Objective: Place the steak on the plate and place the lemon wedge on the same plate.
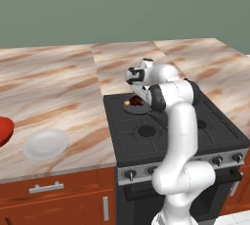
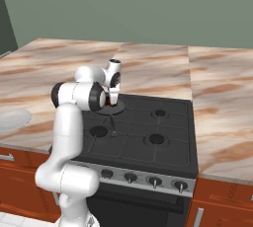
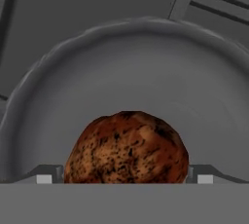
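In the hand view, the steak (image 3: 127, 149) is sitting at the bottom centre of the frame, inside the dark grey frying pan (image 3: 146, 62), whose curved rim is arching across the upper half. The gripper (image 3: 125, 179) is standing with its jaws wide apart: one finger tip (image 3: 44, 175) is showing at the lower left of the meat and the other at its lower right, so the steak is lying between them, nearly spanning the gap. Whether the tips are touching the meat cannot be told.

In the left base view, the steak (image 1: 134, 101) is showing as a small reddish-brown patch in the pan (image 1: 136, 108) at the centre of the frame, on the black stove (image 1: 171, 131), right under the arm's hand. The plate (image 1: 45, 144) is lying at the lower left of that frame on the marble counter (image 1: 49, 87), well apart from the stove, with the red bowl (image 1: 4, 130) at the left edge just beside it.

In the right base view, the plate (image 2: 11, 120) is sitting at the left edge.
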